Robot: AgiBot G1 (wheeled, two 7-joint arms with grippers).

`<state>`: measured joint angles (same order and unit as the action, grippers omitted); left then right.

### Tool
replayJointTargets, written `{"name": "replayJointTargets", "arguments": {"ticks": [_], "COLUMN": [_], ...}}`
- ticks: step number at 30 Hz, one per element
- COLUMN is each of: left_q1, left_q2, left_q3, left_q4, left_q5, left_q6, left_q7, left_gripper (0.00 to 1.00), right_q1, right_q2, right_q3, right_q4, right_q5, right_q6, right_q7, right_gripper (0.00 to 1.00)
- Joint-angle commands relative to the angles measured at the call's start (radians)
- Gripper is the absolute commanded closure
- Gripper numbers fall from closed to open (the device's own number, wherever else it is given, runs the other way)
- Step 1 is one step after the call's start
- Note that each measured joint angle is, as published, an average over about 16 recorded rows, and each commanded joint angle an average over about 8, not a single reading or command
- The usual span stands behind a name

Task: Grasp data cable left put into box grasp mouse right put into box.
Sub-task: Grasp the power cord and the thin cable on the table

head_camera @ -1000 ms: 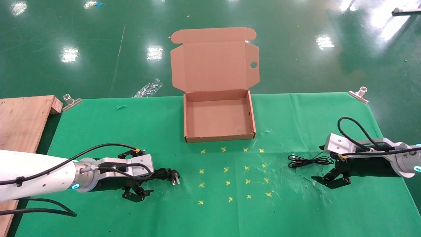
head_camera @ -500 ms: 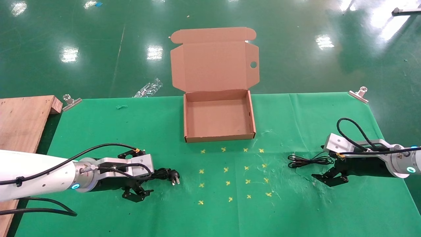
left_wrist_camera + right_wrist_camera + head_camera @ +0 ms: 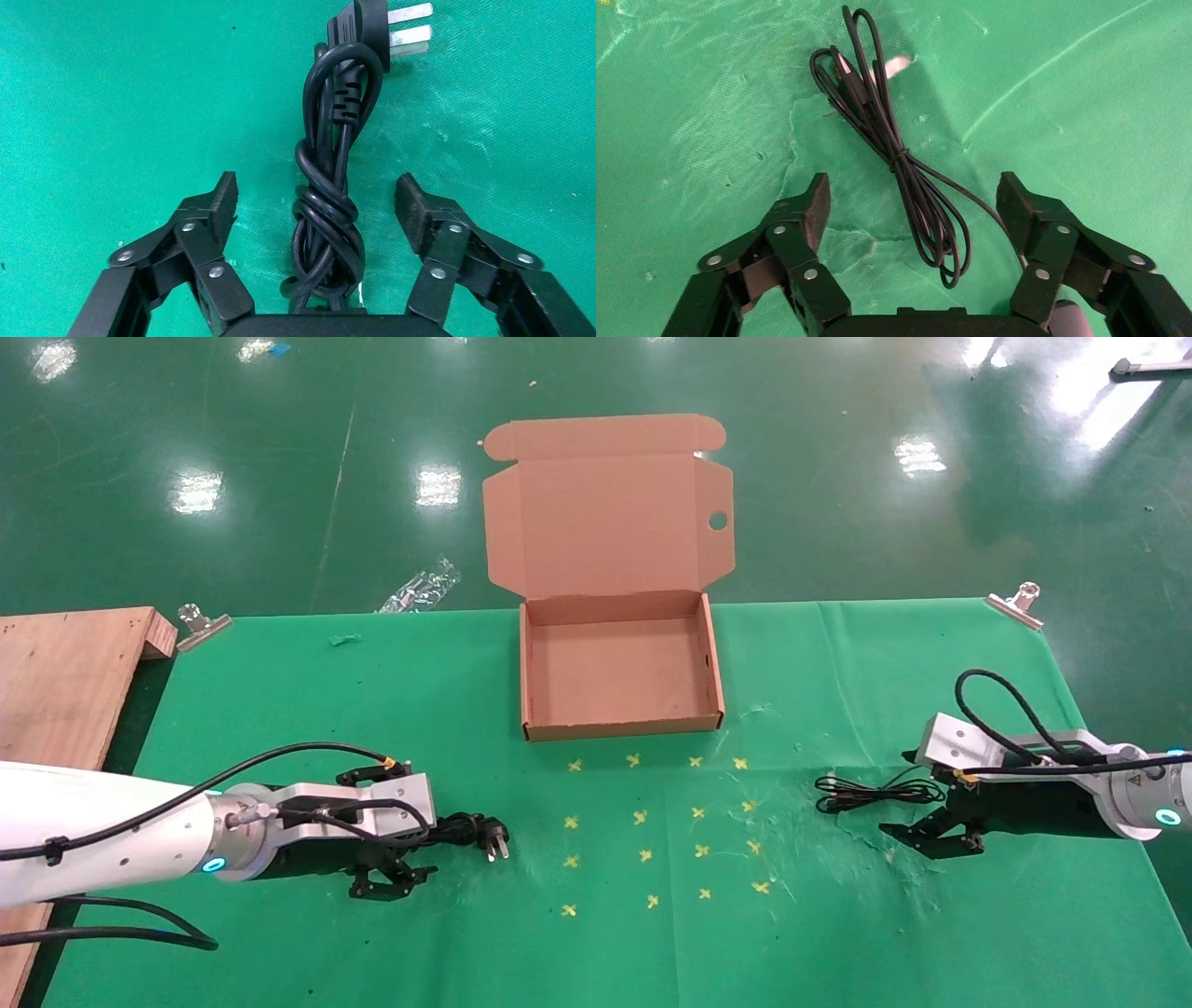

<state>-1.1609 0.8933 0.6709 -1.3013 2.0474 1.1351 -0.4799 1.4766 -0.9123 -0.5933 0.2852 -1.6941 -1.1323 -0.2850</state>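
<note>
The body of the mouse (image 3: 1065, 317) is mostly hiding under the right gripper (image 3: 911, 207); only a grey edge and its thin tail wire (image 3: 891, 133) are showing. In the head view the left gripper (image 3: 391, 877) is covering most of the data cable (image 3: 330, 175).

Compared with a second ago, both grippers are sitting at about the same height, close to the green desk (image 3: 279, 710).

The left jaws are standing released on both sides of the knotted cable, not touching it. The right jaws are released too, with the wire bundle lying between them. The box (image 3: 619, 724) is standing open, well apart.
</note>
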Motion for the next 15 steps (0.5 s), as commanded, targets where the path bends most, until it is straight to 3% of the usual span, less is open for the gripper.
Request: {"name": "replayJointTargets", "arguments": {"ticks": [1,15], "left_q1": [0.000,0.000], "left_q2": [0.000,0.000], "left_q3": [0.000,0.000], "left_q4": [0.000,0.000], "left_q5": [0.000,-0.002], "left_q6": [0.000,0.000], "left_q7": [0.000,0.000], "left_gripper": [1.00,1.00], "right_q1": [-0.001,-0.004], "right_q2": [0.001,0.004], "right_q3": [0.000,0.001], "right_q4": [0.003,0.011], "right_q5": [0.001,0.003], "right_q6": [-0.001,-0.005], "right_q7": [0.001,0.002], "right_gripper": [1.00,1.00]}}
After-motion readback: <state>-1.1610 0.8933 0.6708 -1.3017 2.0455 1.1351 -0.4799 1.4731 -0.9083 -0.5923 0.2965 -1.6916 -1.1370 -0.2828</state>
